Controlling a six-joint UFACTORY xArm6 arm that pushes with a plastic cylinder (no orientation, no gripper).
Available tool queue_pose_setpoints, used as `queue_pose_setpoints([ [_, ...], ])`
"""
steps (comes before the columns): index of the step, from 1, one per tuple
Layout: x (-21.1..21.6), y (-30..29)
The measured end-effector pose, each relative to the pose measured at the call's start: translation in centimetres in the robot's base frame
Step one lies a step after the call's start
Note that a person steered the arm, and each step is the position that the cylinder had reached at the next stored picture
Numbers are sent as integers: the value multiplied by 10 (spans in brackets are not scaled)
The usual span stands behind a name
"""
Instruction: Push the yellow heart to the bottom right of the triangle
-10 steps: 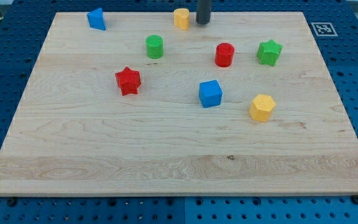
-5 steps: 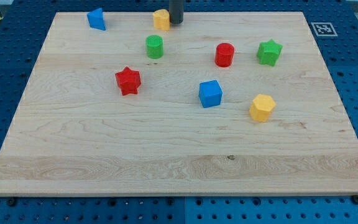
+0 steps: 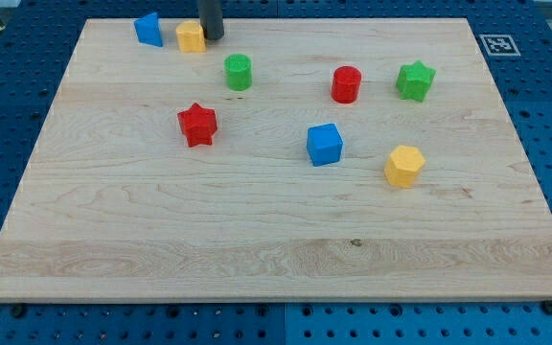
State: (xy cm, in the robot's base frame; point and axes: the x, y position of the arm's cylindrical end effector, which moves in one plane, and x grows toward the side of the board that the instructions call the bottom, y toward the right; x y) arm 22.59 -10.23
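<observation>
Our tip (image 3: 211, 36) sits at the frame's upper left, touching the right side of the yellow heart (image 3: 191, 36). We have no pincer – just a rod holding nothing. The heart sits just right of the blue triangle (image 3: 148, 29) – near the board's (image 3: 257, 240) top edge.

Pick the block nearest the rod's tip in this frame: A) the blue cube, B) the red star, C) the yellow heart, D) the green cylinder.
C. My tip sits right against the view's right side of the yellow heart, near the view's top edge of the board, with the blue triangle just to the heart's left; the green cylinder lies lower and apart.
</observation>
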Motion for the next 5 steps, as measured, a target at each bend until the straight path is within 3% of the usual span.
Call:
queue_pose_setpoints([
  [5, -16, -50],
])
